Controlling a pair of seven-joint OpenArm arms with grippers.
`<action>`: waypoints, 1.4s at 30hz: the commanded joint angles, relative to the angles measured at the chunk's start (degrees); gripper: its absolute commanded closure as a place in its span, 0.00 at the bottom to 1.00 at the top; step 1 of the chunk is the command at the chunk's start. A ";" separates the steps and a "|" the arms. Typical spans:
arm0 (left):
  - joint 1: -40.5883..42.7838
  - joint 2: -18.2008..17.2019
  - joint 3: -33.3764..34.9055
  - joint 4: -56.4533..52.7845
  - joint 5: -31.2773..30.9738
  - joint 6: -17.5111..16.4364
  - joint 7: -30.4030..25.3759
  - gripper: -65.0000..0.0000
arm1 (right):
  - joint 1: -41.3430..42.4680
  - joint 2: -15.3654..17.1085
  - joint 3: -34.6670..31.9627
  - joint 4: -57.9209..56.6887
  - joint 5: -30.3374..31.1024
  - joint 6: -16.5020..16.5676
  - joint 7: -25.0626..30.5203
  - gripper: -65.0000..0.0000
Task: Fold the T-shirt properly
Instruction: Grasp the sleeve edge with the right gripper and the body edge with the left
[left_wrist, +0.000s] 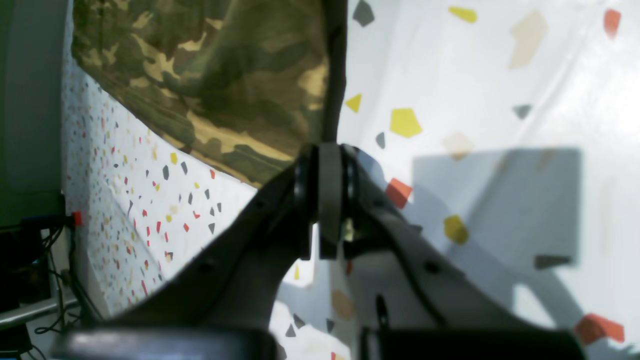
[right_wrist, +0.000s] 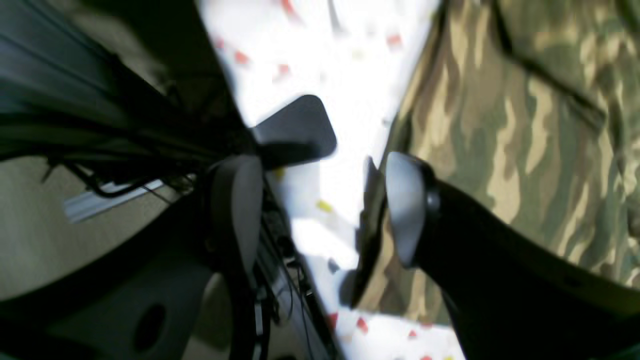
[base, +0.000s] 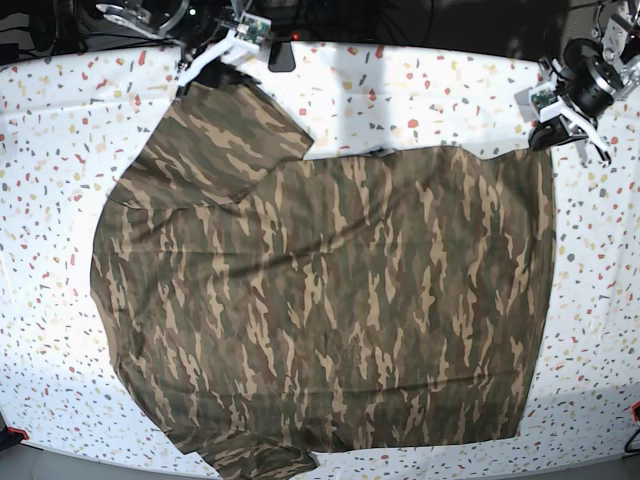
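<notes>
Camouflage T-shirt (base: 330, 310) spread flat on my speckled table (base: 430, 90), my left gripper (left_wrist: 330, 200) pinched shut on the shirt's corner, my right gripper (right_wrist: 320, 210) wide open beside the sleeve.

The T-shirt (base: 330, 300) lies spread across most of the bench (base: 60, 130), leaving only a border of bare speckled top around it — widest along the far edge between the two arms, narrower down the near edge. The left hand (base: 545, 135), pinched shut, sits at the shirt's far corner by the hem, with open bench just beyond it on its outer side. The right hand (base: 215, 55), its fingers (right_wrist: 405, 210) spread wide, hangs over the sleeve's far edge. Behind the bench, dark gear and cables (base: 330, 20) crowd the far rim — little room to pass there.
</notes>
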 joint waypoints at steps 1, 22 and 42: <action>0.02 -0.96 -0.33 0.61 -0.17 0.44 -0.02 1.00 | -0.50 0.61 -0.42 0.85 0.09 -0.28 0.11 0.42; 0.04 -0.96 -0.33 0.61 -0.20 0.44 -0.07 1.00 | -0.42 0.33 -1.03 -0.20 -3.08 -12.68 -2.62 0.42; 0.04 -0.96 -0.33 0.61 -0.17 0.44 -0.04 1.00 | 2.86 1.07 -1.07 -6.03 -4.37 -13.00 -17.29 0.42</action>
